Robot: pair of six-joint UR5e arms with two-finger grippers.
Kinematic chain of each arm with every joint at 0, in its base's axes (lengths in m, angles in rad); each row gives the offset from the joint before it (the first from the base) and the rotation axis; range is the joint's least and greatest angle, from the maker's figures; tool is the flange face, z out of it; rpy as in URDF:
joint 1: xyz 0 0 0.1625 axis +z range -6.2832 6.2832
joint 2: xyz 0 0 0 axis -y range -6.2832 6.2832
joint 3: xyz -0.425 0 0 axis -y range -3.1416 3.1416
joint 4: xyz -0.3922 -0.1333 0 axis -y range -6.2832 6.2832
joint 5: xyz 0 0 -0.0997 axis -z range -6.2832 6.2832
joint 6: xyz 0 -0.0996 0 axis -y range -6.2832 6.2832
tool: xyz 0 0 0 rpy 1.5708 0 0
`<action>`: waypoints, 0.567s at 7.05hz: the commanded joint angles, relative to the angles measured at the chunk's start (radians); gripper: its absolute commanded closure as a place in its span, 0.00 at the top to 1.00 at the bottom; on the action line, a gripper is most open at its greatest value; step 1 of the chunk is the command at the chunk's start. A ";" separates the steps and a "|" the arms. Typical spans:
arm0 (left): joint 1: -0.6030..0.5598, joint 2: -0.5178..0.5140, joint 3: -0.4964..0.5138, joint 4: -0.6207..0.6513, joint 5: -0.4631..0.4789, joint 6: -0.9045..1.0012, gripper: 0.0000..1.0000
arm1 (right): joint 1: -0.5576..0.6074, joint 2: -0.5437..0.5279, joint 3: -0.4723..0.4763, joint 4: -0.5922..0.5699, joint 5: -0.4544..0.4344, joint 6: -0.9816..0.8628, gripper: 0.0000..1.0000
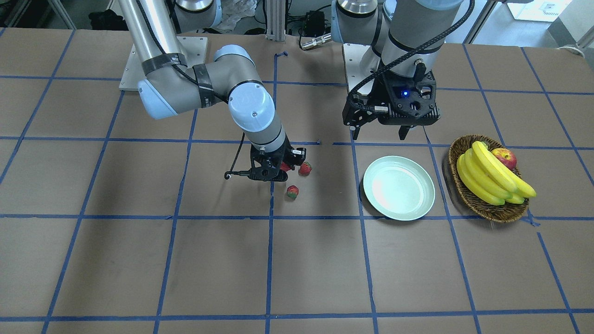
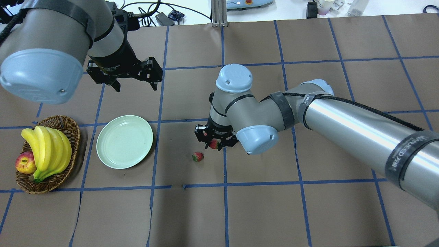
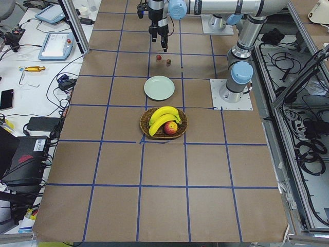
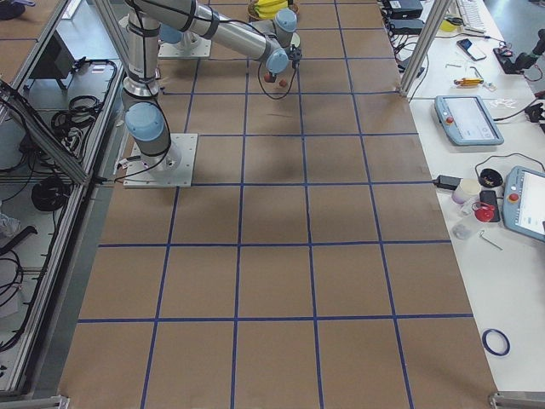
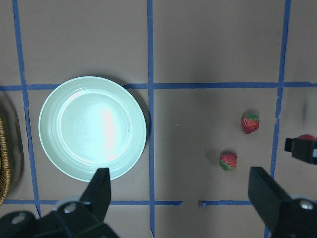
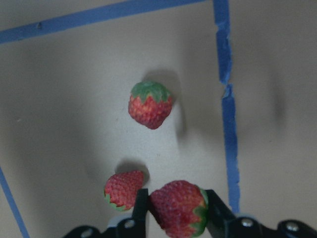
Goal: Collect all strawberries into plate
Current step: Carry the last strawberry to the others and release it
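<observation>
Right gripper [image 1: 273,170] is low over the table [image 1: 139,260] near its middle, fingers [image 6: 141,208] clamped on either side of one strawberry [image 6: 178,208], which fills the gap between them. In the right wrist view the held berry looks bigger than the two loose ones; whether it is clear of the table cannot be told. A second strawberry [image 1: 305,168] lies on the table just beside the right gripper, on the plate side. A third strawberry [image 1: 292,191] lies a little further off, toward the operators' side, not touching the others. All three berries are well apart from the plate [image 1: 399,188], which holds nothing and sits flat on the table between the berries and the wicker basket [image 1: 487,211]. The plate is near the basket but not touching it. The basket holds a bunch of bananas [image 1: 492,178] and an apple [image 1: 505,157] tucked behind them on the robot's side. Left gripper [image 1: 380,133] hangs above the table on the robot's side of the plate, pointing down, fingers [image 5: 101,191] spread wide with nothing between them. Its wrist camera looks down on the plate and the two loose berries. Blue tape lines [image 1: 271,260] mark the table in squares.
</observation>
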 commanded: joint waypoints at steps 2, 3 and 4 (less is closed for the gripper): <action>0.000 0.001 -0.001 0.000 0.000 0.000 1.00 | 0.016 0.029 0.035 -0.051 -0.007 0.004 0.99; 0.000 0.001 0.000 0.000 0.000 0.001 1.00 | 0.016 0.028 0.035 -0.047 -0.008 0.005 1.00; 0.000 0.001 -0.001 0.000 0.000 0.000 1.00 | 0.012 0.023 0.019 -0.043 -0.009 0.010 1.00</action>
